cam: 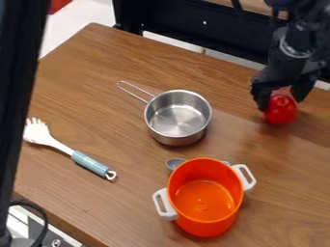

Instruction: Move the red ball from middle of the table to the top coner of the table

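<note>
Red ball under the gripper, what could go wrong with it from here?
The red ball is round and sits near the table's far edge, so a nudge or loose release from the gripper could send it rolling off. If it's taken toward the upper-left corner, a low path might clip the metal pan or its handle, which points up that way.

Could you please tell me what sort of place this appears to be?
Probably a robotics lab or test workspace: a black robot gripper is at a red ball over a wooden table, with a metal saucepan and an orange pot nearby.
</note>
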Action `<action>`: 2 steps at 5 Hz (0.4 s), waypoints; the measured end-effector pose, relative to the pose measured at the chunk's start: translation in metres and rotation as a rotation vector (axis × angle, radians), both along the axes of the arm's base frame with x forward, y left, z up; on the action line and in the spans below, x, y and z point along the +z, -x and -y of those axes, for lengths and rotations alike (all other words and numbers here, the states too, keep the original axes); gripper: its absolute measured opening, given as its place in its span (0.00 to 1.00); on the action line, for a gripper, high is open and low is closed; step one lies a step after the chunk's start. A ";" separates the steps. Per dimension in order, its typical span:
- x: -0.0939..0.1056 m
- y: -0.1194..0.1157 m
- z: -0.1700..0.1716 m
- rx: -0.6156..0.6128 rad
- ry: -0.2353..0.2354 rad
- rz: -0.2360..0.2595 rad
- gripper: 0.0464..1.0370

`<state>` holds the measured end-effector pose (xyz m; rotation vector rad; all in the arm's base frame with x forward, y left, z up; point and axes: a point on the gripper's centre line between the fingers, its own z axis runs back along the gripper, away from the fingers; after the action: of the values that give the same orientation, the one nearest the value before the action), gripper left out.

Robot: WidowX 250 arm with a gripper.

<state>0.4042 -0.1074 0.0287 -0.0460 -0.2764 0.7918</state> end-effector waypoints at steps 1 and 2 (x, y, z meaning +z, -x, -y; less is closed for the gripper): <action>0.008 0.005 -0.007 0.024 0.021 0.040 0.96; 0.018 0.018 -0.022 0.035 0.031 0.070 0.96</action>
<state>0.3863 -0.0852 0.0471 -0.0985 -0.3322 0.8298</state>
